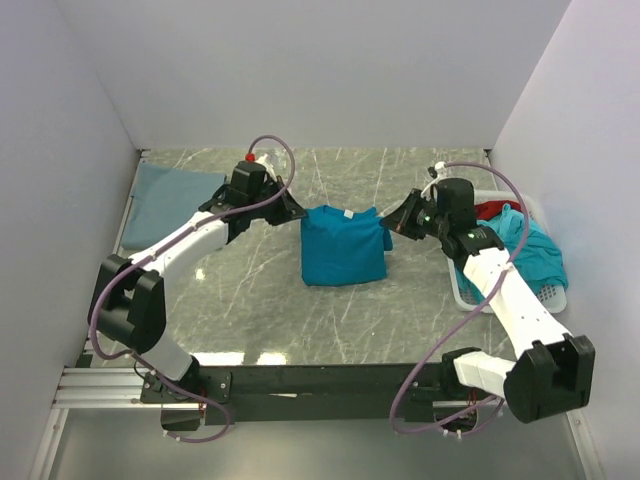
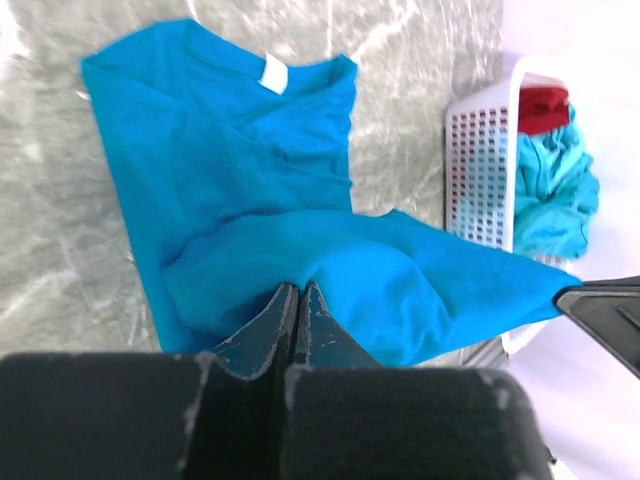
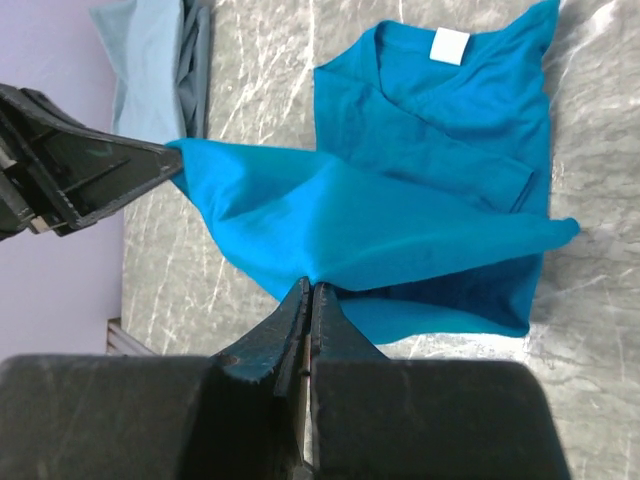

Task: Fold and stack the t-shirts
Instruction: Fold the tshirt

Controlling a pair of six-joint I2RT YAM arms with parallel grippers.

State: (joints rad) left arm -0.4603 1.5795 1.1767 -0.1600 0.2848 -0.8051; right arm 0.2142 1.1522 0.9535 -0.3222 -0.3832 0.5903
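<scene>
A bright teal t-shirt [image 1: 343, 247] lies partly folded on the marble table, collar and white tag to the far side. My left gripper [image 1: 296, 211] is shut on its left top edge, and my right gripper [image 1: 391, 224] is shut on its right top edge. Both hold a fold of cloth raised above the shirt's body. The left wrist view shows the pinched fold [image 2: 380, 280] at my left gripper [image 2: 300, 288]. The right wrist view shows the same fold [image 3: 370, 225] at my right gripper [image 3: 310, 287]. A folded grey-blue t-shirt [image 1: 175, 198] lies at the far left.
A white perforated basket [image 1: 472, 290] stands at the right, holding crumpled teal shirts [image 1: 535, 250] and a red one [image 1: 493, 209]. White walls close in the table on the left, back and right. The basket also shows in the left wrist view [image 2: 480, 160].
</scene>
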